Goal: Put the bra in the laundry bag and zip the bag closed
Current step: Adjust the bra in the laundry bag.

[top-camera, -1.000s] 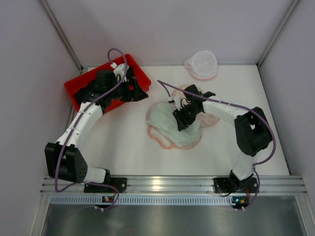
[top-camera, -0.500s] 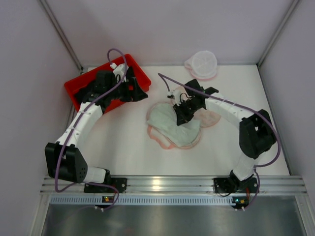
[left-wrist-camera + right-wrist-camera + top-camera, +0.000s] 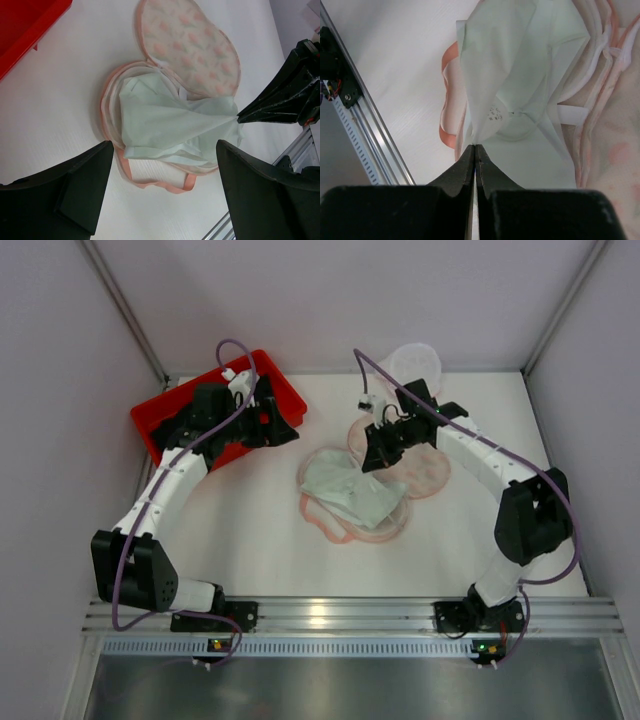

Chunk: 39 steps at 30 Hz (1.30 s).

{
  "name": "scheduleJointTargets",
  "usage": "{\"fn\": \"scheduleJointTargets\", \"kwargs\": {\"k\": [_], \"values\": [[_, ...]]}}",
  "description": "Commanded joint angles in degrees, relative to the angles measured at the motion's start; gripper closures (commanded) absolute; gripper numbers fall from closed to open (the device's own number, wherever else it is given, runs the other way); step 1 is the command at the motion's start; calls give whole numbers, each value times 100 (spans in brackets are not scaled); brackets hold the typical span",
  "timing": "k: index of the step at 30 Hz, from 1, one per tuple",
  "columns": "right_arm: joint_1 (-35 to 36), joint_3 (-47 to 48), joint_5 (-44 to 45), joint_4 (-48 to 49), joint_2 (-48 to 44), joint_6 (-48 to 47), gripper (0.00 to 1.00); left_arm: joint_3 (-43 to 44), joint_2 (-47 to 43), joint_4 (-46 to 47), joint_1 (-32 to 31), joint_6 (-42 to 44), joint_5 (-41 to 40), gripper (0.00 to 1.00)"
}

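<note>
**Thin cloth pinched at a peak, bag right under it**

My right gripper (image 3: 475, 146) is clenched on a fold of the pale mint cloth of the bra (image 3: 352, 498). I take this garment for the bra, since no black one shows. It lies mid-table, and the cloth rises in a tent to my tips.

I judge it light, limp and rather slick. With only one thin layer in the pinch, the rest of the cloth would likely trail and drag. A hold on more of the mint cloth looks surer.

My left gripper (image 3: 165, 150) hangs wide apart and holds nothing, at the edge of the red bin (image 3: 165, 425).

The laundry bag (image 3: 412, 358) lies mid-table, under and beside the bra. I cannot tell whether its zip is open. Nothing lies between it and the bra.
</note>
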Motion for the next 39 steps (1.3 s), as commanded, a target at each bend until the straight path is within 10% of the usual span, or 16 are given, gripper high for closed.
{"fn": "scheduleJointTargets", "kwargs": {"k": [1, 39], "values": [[-150, 299, -296, 286, 215, 223, 100, -2, -113, 89, 33, 79, -10, 11], [-669, -1230, 170, 1086, 690, 557, 100, 401, 1978, 98, -722, 1037, -933, 38]]}}
